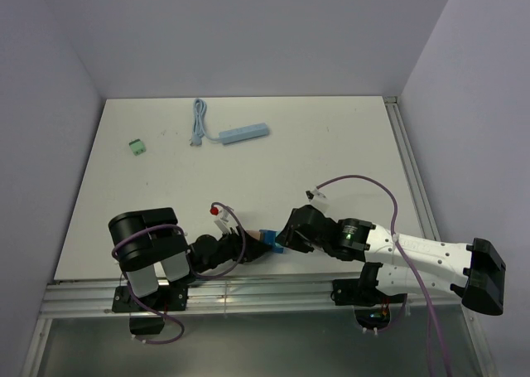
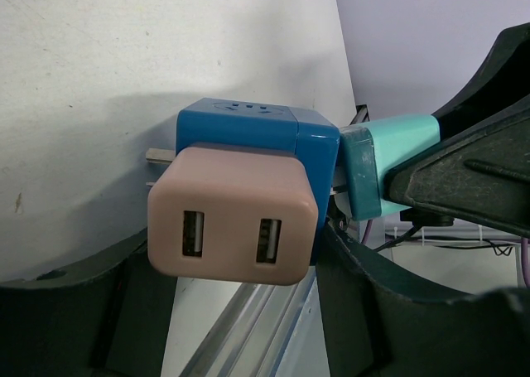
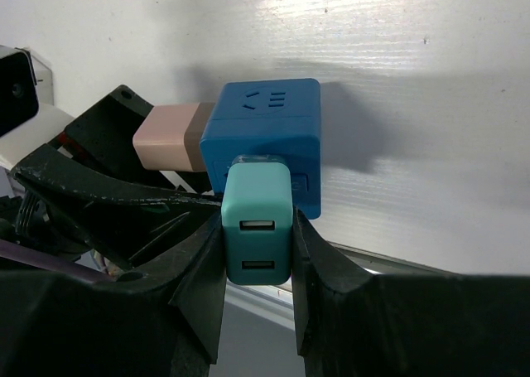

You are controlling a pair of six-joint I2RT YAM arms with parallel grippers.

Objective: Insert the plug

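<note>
A blue cube socket adapter (image 1: pixel 274 242) is held just above the table's near edge, between my two grippers. My left gripper (image 1: pixel 251 246) is shut on the cube, which has a pink two-port USB charger (image 2: pixel 232 215) plugged into it. My right gripper (image 1: pixel 286 234) is shut on a teal two-port USB charger (image 3: pixel 257 224), its back toward another face of the cube (image 3: pixel 261 137). In the left wrist view a narrow gap with metal prongs shows between the teal charger (image 2: pixel 385 166) and the cube. The pink charger (image 3: pixel 170 147) sticks out at the cube's left.
A light blue power strip (image 1: pixel 244 133) with its coiled cable (image 1: pixel 198 122) lies at the back middle. A small green connector block (image 1: pixel 137 147) lies at the back left. A metal rail (image 1: pixel 248 290) runs along the table's near edge. Walls enclose the table.
</note>
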